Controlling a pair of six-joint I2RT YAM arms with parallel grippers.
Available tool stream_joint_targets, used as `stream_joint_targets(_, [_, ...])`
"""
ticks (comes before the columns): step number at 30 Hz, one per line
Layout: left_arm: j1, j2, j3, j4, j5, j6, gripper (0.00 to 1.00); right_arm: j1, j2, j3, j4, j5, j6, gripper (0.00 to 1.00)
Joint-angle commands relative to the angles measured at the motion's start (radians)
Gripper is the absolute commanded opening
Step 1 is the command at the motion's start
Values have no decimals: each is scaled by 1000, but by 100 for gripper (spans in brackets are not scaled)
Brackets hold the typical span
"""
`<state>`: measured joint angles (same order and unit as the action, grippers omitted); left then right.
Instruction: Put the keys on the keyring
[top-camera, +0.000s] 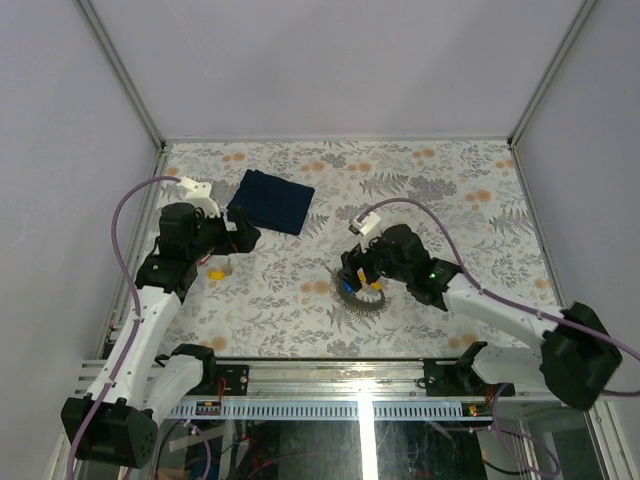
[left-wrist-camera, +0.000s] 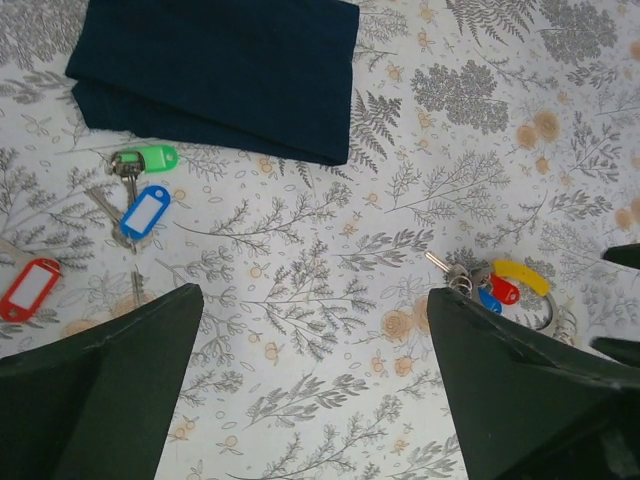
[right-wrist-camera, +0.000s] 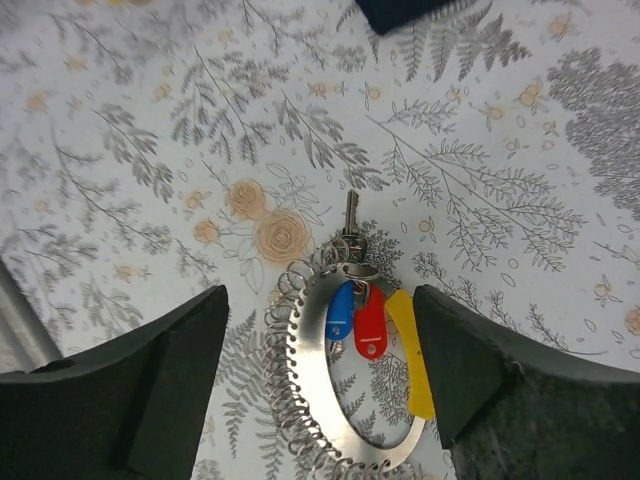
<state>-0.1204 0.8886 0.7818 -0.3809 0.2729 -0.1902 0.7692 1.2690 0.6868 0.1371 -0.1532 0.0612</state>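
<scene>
Right hand (right-wrist-camera: 318, 300) open over keyring (right-wrist-camera: 305, 390) on counter (right-wrist-camera: 150, 100), two keys (right-wrist-camera: 368, 320) bunched at its edge. Left hand (left-wrist-camera: 312, 300) open; loose keys (left-wrist-camera: 145, 210) lie near cloth (left-wrist-camera: 220, 70).

Plain pale-grey walls (top-camera: 340, 60) enclose a white tabletop printed with grey ferns (top-camera: 450, 200). Silver metal posts (top-camera: 121, 70) rise at its far corners.

Cloth (left-wrist-camera: 215, 70) blocks far side; open lane — keys (left-wrist-camera: 146, 210) to keyring (right-wrist-camera: 308, 385)
</scene>
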Motion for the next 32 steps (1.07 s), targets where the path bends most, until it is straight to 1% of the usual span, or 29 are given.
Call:
stream_joint_targets(1, [9,-1,11,-18,-14,-112,100,-5,-197,-7,-51,46,192,89])
stream_joint_targets(3, [9,-12,24,-68,-93,-168,100,-4,-290,-12,-115,81,258,100])
stream_joint_targets(5, [9,-15,45,-129,-144,-215,100,-4,-382,4,-197,104,302,99])
stream_joint_targets(6, [8,-14,57,-161,-152,-232,100,-5,-419,11,-232,98,300,99])
stream_joint_targets(10, [9,-35,71,-230,-114,-262,100,-5,-564,40,-391,151,295,99])
stream_joint_targets(13, [8,-75,72,-263,-77,-251,100,-4,-682,66,-500,241,305,99])
stream_joint_targets(16, [8,-150,71,-282,-99,-248,100,-5,-795,87,-592,336,322,99])
stream_joint_targets(19, [8,-273,57,-250,-97,-237,100,-4,-885,117,-674,398,327,99])
stream_joint_targets(22, [8,-404,24,-210,-130,-239,100,-4,-953,137,-727,438,324,99])
stream_joint_targets(25, [8,-505,-5,-183,-157,-244,100,-4,-1001,127,-738,459,330,99])
stream_joint_targets(28, [8,-567,-32,-164,-168,-249,100,-5,-1020,122,-745,460,331,99])
stream_joint_targets(32, [8,-611,-61,-143,-167,-254,100,-4,-1021,112,-758,469,334,99])
